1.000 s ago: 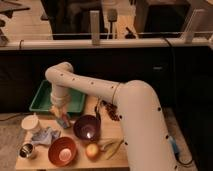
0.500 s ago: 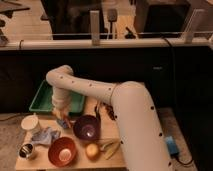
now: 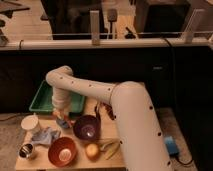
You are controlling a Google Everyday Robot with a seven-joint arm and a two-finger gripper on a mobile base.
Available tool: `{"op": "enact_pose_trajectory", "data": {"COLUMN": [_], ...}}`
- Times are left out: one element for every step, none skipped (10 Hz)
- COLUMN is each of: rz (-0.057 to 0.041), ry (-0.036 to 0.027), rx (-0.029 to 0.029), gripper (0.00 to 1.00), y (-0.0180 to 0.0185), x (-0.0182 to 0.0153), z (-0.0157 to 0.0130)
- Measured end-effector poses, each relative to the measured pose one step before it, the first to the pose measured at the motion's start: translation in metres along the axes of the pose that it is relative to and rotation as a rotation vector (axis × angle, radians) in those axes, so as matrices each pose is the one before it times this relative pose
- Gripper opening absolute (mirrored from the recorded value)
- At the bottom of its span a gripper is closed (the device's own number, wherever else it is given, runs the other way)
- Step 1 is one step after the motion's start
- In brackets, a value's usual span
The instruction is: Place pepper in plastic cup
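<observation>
Gripper (image 3: 60,115): my arm points down, with it just above the blue cup (image 3: 63,122).
Grip: open, holding nothing.
Pepper (image 3: 55,113): not clearly visible.
Blue cup: on the table (image 3: 107,131), between the white cup (image 3: 31,123) and the purple bowl (image 3: 86,127).

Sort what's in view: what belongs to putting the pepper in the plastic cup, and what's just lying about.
For the job: light-blue plastic cup; gripper just above it; pepper, not clearly visible.
Lying about: purple bowl, red bowl, white cup, metal cup, round yellow fruit, yellow-green pods, green tray.
</observation>
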Motion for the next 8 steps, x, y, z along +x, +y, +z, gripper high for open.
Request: {"op": "enact_pose_trajectory", "data": {"rz": [0.00449, 0.00664, 0.00507, 0.00957, 0.00947, 0.00245, 0.00408, 0.00127], "ry": [0.00265, 0.00518, 0.00384, 0.01330, 0.02006, 0.01295, 0.01271, 0.00900], "rx": [-0.00341, -0.00477, -0.00211, -0.00324, 0.00026, 0.00266, 0.00191, 0.00367], "gripper": [0.80, 0.80, 0.80, 0.80, 0.80, 0.80, 0.80, 0.80], "y": [0.00193, 0.00200, 0.00145, 0.00234, 0.00294, 0.00099, 0.00204, -0.00017], "x": [-0.00086, -0.00089, -0.00061, -0.00118, -0.00209, -0.00095, -0.00237, -0.00037], "z": [-0.00206, -0.00369, -0.00194, -0.00400, -0.00433, -0.00189, -0.00317, -0.00234]}}
